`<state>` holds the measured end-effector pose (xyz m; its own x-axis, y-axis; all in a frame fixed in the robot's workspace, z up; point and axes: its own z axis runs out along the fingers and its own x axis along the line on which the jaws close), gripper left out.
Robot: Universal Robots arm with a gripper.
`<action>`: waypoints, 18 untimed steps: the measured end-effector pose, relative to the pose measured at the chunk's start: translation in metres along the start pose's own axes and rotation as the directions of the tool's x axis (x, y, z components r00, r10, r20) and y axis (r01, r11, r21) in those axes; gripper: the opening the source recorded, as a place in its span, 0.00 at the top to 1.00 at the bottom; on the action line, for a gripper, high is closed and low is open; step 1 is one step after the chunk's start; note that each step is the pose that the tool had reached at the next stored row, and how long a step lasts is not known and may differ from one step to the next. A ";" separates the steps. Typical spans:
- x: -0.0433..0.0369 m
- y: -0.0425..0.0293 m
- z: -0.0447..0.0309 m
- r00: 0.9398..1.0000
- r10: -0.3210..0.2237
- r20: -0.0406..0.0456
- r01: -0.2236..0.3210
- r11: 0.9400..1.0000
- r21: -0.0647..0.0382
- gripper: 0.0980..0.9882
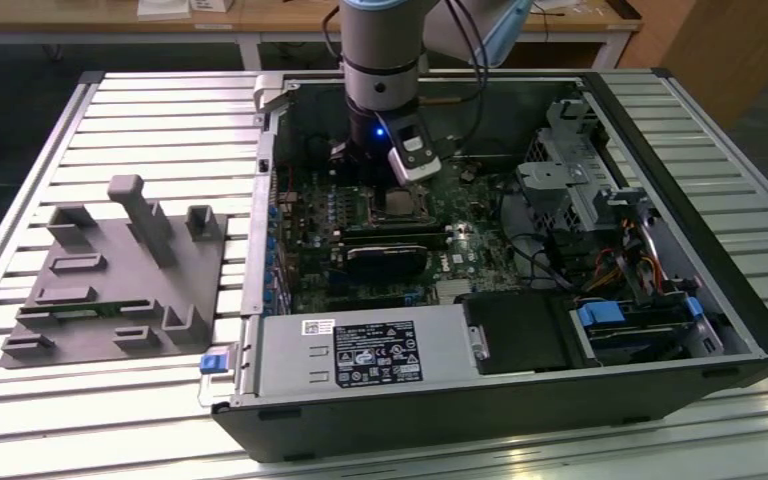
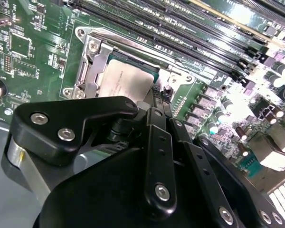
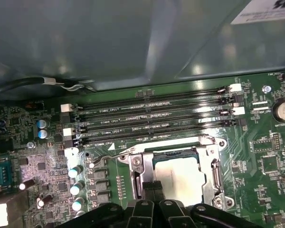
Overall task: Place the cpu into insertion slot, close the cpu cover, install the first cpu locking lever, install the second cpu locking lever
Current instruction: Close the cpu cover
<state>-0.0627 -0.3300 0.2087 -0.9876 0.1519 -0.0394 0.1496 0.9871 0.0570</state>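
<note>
I have the arm reaching down into the open computer case (image 1: 491, 410), which sits on the slatted table (image 1: 157, 120). The gripper (image 1: 408, 178) hangs low over the green circuit board, right above the insertion slot (image 1: 395, 203) and toward the far side of the case. Just nearer than the slot lies a black card (image 1: 384, 258). On the exterior view's left, close beside the case, a grey fixture (image 1: 117, 280) rests on the table.

In both wrist views the cpu (image 3: 180, 178) (image 2: 126, 83) lies flat in the slot with its silvery top facing up. The cpu cover (image 3: 137, 166) (image 2: 92, 59) frames it, and as far as I can tell it is lying down around the chip rather than standing up. A thin wire locking lever (image 3: 109, 154) runs along one side of the socket, between it and the long black memory slots (image 3: 152, 118). I cannot tell whether it is latched.

The gripper (image 3: 153, 187) (image 2: 160, 102) has its two fingers pressed together, and I see nothing between them. The tips sit at the edge of the socket frame, just beside the cpu. I cannot tell whether they touch the metal.
</note>
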 end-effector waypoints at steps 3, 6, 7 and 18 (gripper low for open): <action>-0.0002 0.0003 -0.0050 1.000 0.000 0.001 0.000 1.000 0.000 0.99; -0.0004 0.0005 -0.0096 1.000 0.000 0.001 0.000 1.000 0.000 0.99; -0.0004 0.0006 -0.0101 1.000 0.000 0.001 0.000 1.000 0.000 0.99; -0.0164 0.0030 -0.0094 1.000 0.000 0.001 0.000 1.000 0.000 0.99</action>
<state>-0.0465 -0.3300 0.2190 -0.9876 0.1520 -0.0405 0.1496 0.9871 0.0570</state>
